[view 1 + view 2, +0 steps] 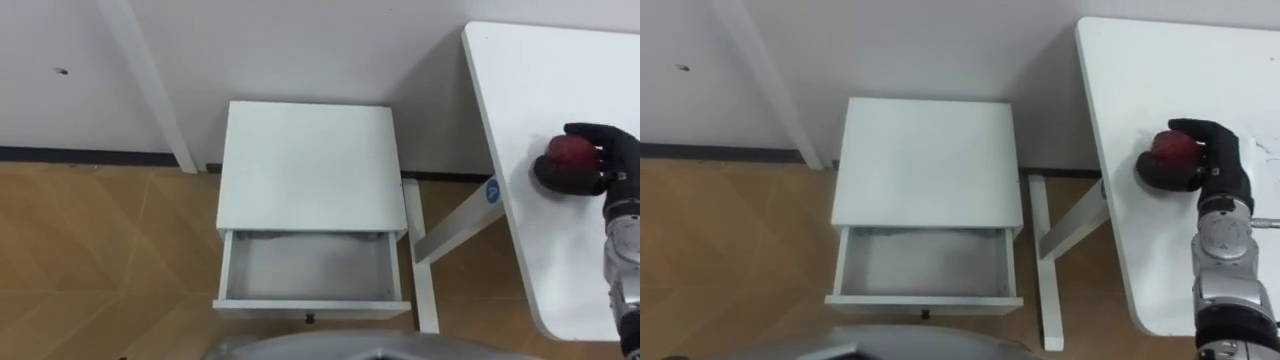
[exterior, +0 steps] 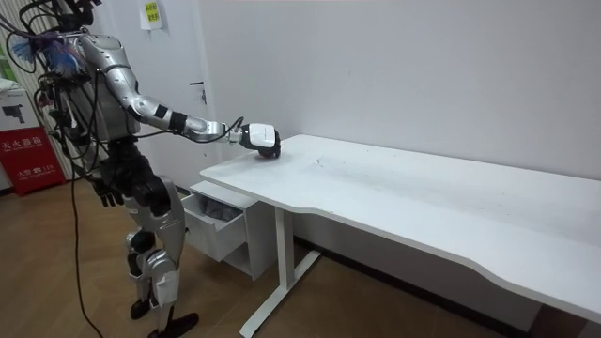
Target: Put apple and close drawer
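We see our right hand [image 1: 620,155], fingers [image 1: 585,130] curled round the red apple [image 1: 568,155] on the table [image 1: 540,80]. Left of the fingers, past the table's edge, the cabinet's [image 1: 305,160] drawer [image 1: 310,268] stands open.

We see a white desk [image 1: 540,110] with a rounded corner standing against a pale wall [image 1: 300,50]. Its slanted white leg carries a small blue sticker [image 1: 491,190] and meets a long white foot bar [image 1: 425,270] that lies on the wooden floor [image 1: 100,250]. A dark baseboard [image 1: 80,155] runs along the foot of the wall, and a white beam [image 1: 148,90] leans across it. In the room view we find a red sign [image 2: 28,155] at the left edge and a yellow label [image 2: 150,14] high up.
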Motion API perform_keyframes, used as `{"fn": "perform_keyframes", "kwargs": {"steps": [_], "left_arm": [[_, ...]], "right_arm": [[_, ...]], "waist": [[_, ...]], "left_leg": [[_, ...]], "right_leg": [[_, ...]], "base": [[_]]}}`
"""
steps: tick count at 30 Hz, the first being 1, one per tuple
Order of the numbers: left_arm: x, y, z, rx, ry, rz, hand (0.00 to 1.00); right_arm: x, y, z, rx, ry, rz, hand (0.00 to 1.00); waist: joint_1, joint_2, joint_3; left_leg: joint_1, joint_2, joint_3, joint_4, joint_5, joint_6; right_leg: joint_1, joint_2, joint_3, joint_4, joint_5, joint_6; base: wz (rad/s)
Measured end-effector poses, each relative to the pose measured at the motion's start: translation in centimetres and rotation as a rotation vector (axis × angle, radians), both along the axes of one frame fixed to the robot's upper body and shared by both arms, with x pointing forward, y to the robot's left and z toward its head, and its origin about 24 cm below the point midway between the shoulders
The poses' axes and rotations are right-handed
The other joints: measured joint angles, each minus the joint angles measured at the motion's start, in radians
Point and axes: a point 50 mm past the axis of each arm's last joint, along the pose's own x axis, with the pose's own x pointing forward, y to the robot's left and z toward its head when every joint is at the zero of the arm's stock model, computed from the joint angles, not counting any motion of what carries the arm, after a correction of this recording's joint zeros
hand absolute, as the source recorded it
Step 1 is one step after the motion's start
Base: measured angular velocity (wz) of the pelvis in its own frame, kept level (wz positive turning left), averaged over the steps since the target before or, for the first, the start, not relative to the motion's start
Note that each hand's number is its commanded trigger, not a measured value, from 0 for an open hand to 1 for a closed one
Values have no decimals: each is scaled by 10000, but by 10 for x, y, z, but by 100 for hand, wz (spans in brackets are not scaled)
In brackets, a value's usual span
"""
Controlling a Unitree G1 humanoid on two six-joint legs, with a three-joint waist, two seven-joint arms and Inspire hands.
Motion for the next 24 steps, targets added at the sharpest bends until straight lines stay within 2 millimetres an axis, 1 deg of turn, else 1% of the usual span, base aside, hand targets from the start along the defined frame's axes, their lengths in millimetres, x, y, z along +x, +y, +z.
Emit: {"fn": "perform_keyframes", "kwargs": {"steps": [8,13,15,16,18,19,20,21,22,24], "left_arm": [[1,-1,0,-163,27,-52,0],[6,-4,-2,-374,64,-367,0],[11,-8,-3,-552,65,-731,0],[11,-9,-4,-597,96,-831,0],[21,-12,-5,-679,-28,-1184,0],[23,-12,-5,-694,-67,-1220,0],[25,-12,-5,-706,-125,-1252,0],[26,-13,-5,-720,-153,-1271,0],[26,-13,-5,-727,-156,-1277,0],[27,-14,-5,-812,-169,-1298,0]], "right_arm": [[3,4,3,-812,271,514,100],[10,17,6,-1196,355,1374,100],[15,33,9,-1625,367,2270,100],[18,38,10,-1772,364,2553,100],[25,55,15,-2226,256,3508,100],[26,59,16,-2252,227,3725,100],[29,68,18,-2367,181,4240,100],[31,79,22,-2409,27,4764,100],[32,85,24,-2460,-76,5037,100],[36,104,31,-2535,-355,6027,100]], "waist": [[13,-11,2],[10,5,5],[115,69,-17],[149,94,-4],[262,158,12],[290,201,31],[316,223,21],[382,278,34],[414,292,44],[610,374,109]], "left_leg": [[-62,-1,1,-10,1,-1],[-109,3,23,-71,1,-3],[-114,46,166,-7,2,-12],[-133,49,166,9,1,-13],[-211,46,172,68,2,-12],[-209,43,171,69,2,-12],[-205,35,152,69,3,-11],[-207,33,141,63,3,-11],[-210,34,124,60,3,-10],[-230,29,96,24,3,-10]], "right_leg": [[13,-6,-30,15,0,0],[-25,-4,7,17,0,0],[-123,18,119,36,8,-12],[-133,20,128,31,18,-24],[-186,17,115,32,26,-33],[-183,16,109,32,26,-32],[-169,15,106,34,26,-32],[-172,14,107,32,26,-32],[-173,14,104,32,26,-32],[-194,7,60,32,26,-30]], "base": [[0],[-3],[-16],[-15],[0],[6],[4],[0],[0],[3]]}}
